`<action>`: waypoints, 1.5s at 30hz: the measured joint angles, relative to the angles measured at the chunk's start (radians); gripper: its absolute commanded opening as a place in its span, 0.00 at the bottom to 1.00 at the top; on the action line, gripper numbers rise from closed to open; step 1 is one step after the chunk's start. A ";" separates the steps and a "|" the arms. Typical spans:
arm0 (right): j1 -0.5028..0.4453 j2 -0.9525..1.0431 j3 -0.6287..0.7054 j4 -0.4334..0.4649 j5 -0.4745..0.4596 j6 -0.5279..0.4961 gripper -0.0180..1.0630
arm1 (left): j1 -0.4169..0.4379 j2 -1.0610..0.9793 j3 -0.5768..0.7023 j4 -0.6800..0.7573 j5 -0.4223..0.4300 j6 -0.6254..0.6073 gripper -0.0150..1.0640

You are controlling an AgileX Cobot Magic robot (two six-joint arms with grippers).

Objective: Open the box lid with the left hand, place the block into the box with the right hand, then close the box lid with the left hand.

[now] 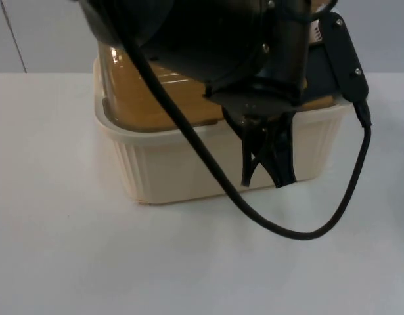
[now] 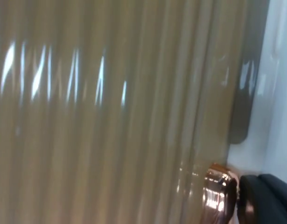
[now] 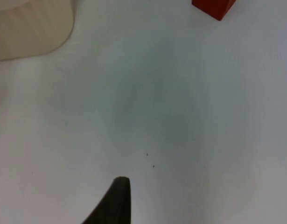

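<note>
Hovering at the front wall of the cream box (image 1: pixel 188 170), the left gripper (image 1: pixel 267 172) shows parted fingers, holding nothing. The amber lid (image 1: pixel 142 98) remains closed. The red block (image 3: pixel 214 6) rests on the table (image 3: pixel 180 116); right gripper state cannot be told.

The left claw (image 1: pixel 267 172) points downward, its two fingers spread apart.
</note>
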 measured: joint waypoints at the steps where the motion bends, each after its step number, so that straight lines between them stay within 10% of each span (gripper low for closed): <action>1: 0.000 0.000 0.000 0.000 0.000 0.000 0.99 | 0.000 0.000 0.000 0.000 0.000 0.000 0.01; 45: 0.000 0.000 0.000 0.000 -0.008 0.000 0.99 | 0.020 -0.032 0.000 0.145 0.057 -0.082 0.01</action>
